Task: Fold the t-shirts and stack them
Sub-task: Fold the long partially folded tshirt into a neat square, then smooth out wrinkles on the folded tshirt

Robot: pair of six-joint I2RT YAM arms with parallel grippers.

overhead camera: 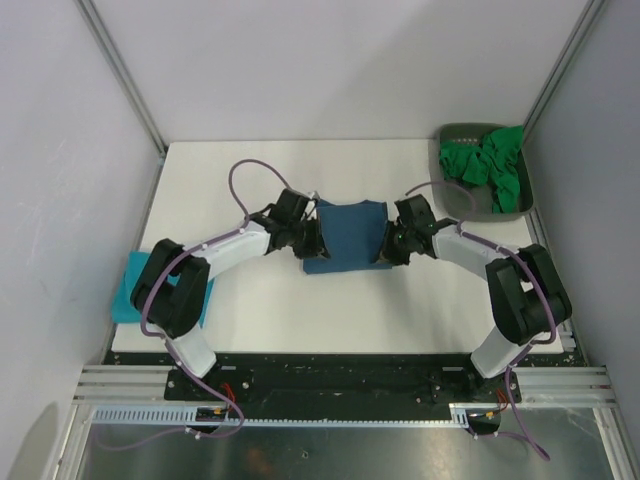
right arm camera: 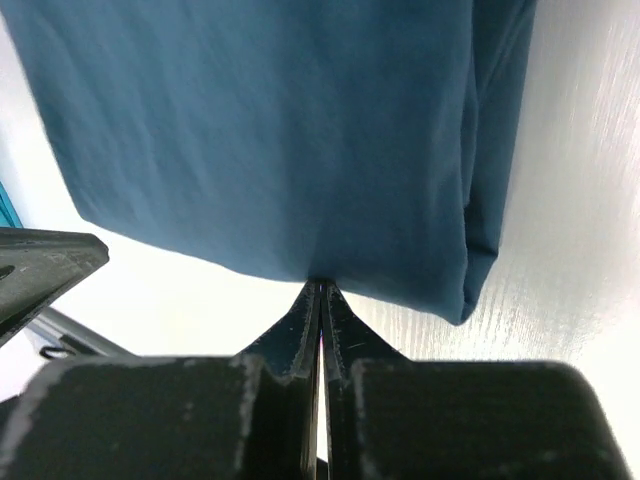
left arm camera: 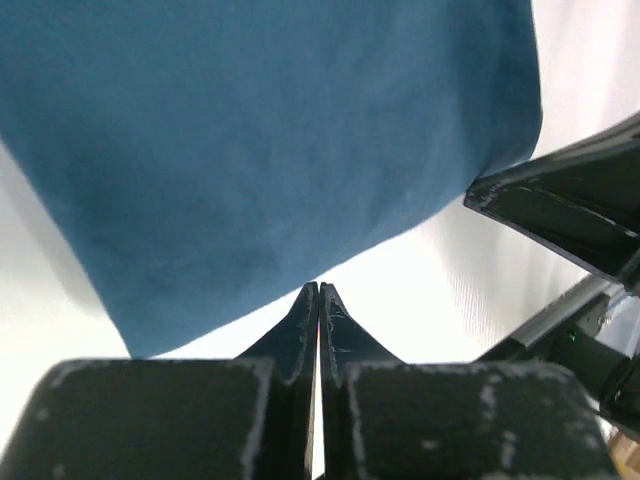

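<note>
Steel-blue t-shirt (overhead camera: 346, 236) lies folded (smooth, rectangular) between left gripper (left arm camera: 318, 292) and right gripper (right arm camera: 320, 288), both pressed together

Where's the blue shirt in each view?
Top: shirt at centre of table.
Left wrist: shirt fills upper left.
Right wrist: shirt fills the top, folded edge at right.
Shared landmark: the white table under it, in all three.
</note>
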